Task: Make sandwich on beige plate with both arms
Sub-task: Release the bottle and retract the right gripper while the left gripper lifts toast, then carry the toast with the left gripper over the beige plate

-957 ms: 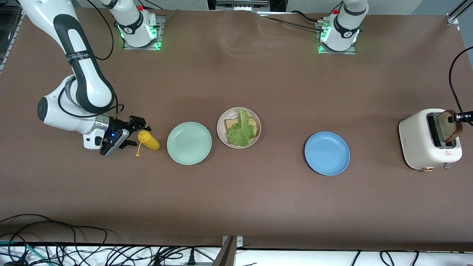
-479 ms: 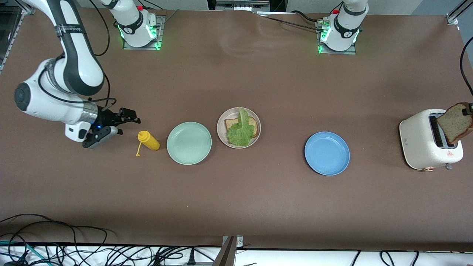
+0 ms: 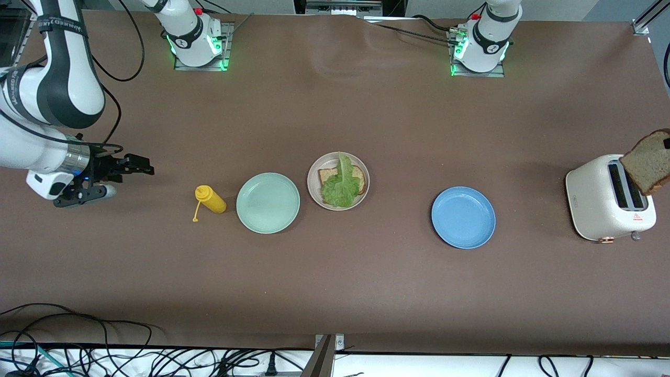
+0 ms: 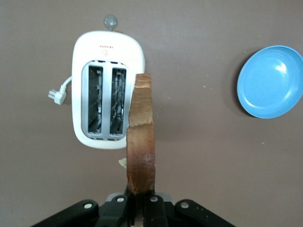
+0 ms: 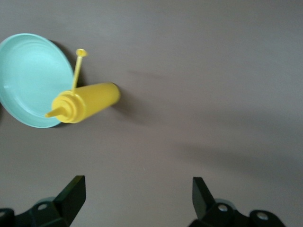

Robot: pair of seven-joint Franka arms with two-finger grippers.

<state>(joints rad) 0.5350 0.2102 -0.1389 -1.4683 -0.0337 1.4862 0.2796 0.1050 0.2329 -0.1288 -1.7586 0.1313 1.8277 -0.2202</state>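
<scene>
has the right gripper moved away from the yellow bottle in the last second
Yes. The right gripper, open, has drawn away from the yellow bottle, which stands unmoved beside the mint-green plate, toward the right arm's end of the table.

Beige plate (image 3: 312,184), bread slice (image 3: 327,175) under lettuce (image 3: 341,188) (uncovered)

A wide table (image 3: 335,115) covered in matte brown sheeting fills nearly the whole front view, lit evenly from above with soft shadows. Along its edge nearest the front camera runs a white ledge (image 3: 419,365) strewn with tangled black cables (image 3: 78,340). At the top edge, pale wall panels (image 3: 445,6) and a metal frame piece (image 3: 641,21) show.
</scene>
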